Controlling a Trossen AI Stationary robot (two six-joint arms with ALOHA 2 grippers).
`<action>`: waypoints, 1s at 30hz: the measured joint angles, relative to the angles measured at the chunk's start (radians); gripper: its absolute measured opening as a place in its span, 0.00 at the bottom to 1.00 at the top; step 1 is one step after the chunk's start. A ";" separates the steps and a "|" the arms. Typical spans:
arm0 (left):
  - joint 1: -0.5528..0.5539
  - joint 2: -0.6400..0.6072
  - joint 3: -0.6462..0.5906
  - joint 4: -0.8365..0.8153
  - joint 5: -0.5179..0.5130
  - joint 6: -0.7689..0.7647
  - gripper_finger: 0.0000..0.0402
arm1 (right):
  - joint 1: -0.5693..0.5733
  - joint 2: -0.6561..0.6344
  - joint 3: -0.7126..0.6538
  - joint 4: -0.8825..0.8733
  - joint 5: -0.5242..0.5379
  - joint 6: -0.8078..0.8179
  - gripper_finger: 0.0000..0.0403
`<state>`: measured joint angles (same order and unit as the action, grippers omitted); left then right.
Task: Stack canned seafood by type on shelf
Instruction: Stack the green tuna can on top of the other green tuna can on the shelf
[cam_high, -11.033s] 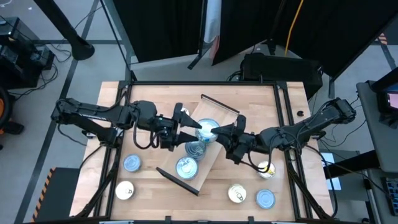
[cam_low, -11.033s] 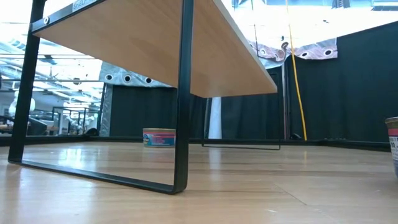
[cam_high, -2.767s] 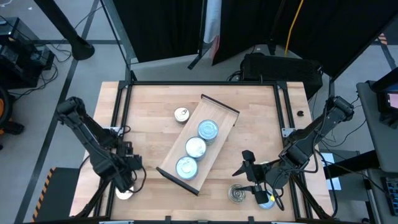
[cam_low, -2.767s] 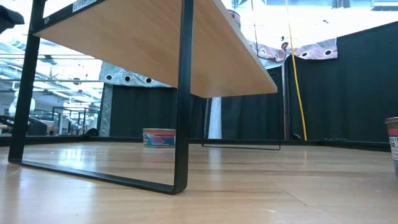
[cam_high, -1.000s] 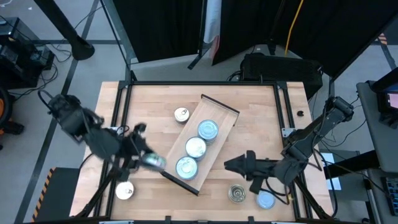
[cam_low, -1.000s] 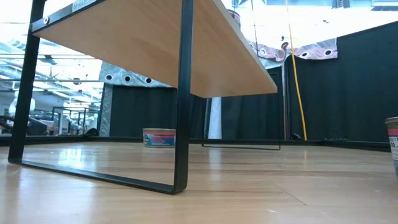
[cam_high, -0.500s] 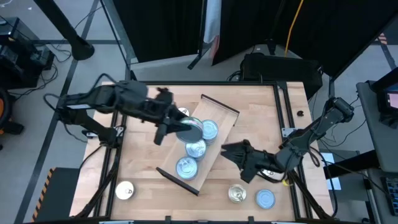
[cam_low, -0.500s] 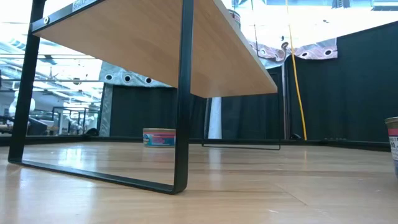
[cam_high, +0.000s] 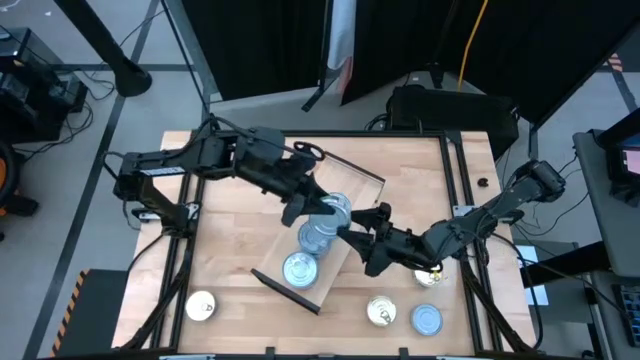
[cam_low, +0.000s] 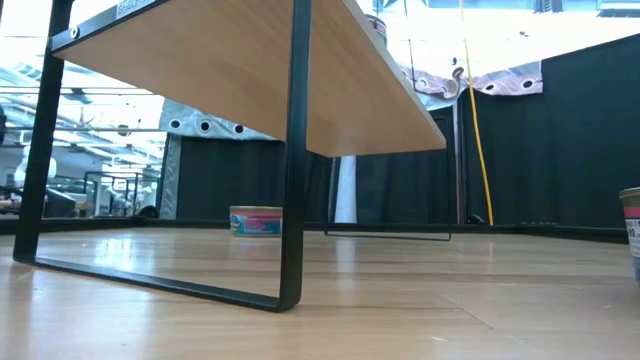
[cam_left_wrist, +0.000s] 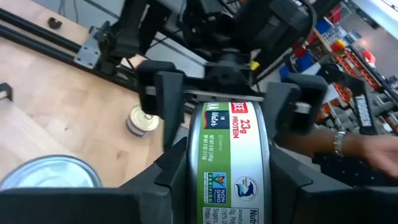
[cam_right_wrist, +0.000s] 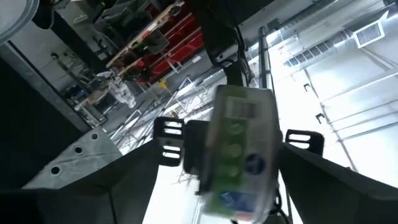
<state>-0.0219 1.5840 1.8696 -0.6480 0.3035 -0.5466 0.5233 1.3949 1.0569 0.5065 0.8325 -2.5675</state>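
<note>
Over the shelf (cam_high: 366, 193), a light board with dark end rails, my left gripper (cam_high: 320, 210) is shut on a green-and-white-labelled tin (cam_left_wrist: 229, 155) that is held flat. My right gripper (cam_high: 358, 236) faces it from the right, open. Its fingers (cam_left_wrist: 155, 93) stand at either side of the tin's far end (cam_right_wrist: 241, 146); I cannot tell whether they touch it. Three tins (cam_high: 300, 268) lie flat on the board. In the low view the shelf's underside (cam_low: 230, 90) fills the upper left, and neither gripper shows there. My left gripper pinches the tin between its two fingers, one on each flat face (cam_left_wrist: 190, 174), so the labelled side wall faces the wrist camera. The fingers reach out roughly level from the table's left. The tin is level and lifted clear of the shelf.
Loose tins lie on the table at the near left (cam_high: 200, 305) and near right (cam_high: 380, 313), (cam_high: 428, 320), with another beside the right arm (cam_high: 428, 272). The low view shows a tin (cam_low: 256, 221) beyond the shelf leg. A person's hand (cam_left_wrist: 351, 146) shows beyond the table.
My left gripper has carried the tin from the near left, up and toward the far right, until it stands over the shelf. My right gripper has left the tins at the near right, gone toward the shelf and the left gripper, and opened wider.
</note>
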 joint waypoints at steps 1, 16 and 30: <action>0.001 0.001 0.000 0.002 0.000 0.000 0.35 | -0.005 0.000 0.000 0.000 0.000 -0.006 0.78; 0.006 0.016 0.000 0.010 -0.012 0.010 0.36 | -0.046 0.000 0.000 0.051 -0.098 -0.020 0.54; 0.001 0.013 0.001 0.100 -0.091 0.031 0.48 | -0.047 -0.002 0.000 0.033 -0.069 0.024 0.31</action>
<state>-0.0205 1.5970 1.8702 -0.5485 0.2120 -0.5158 0.4763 1.3934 1.0569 0.5390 0.7637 -2.5432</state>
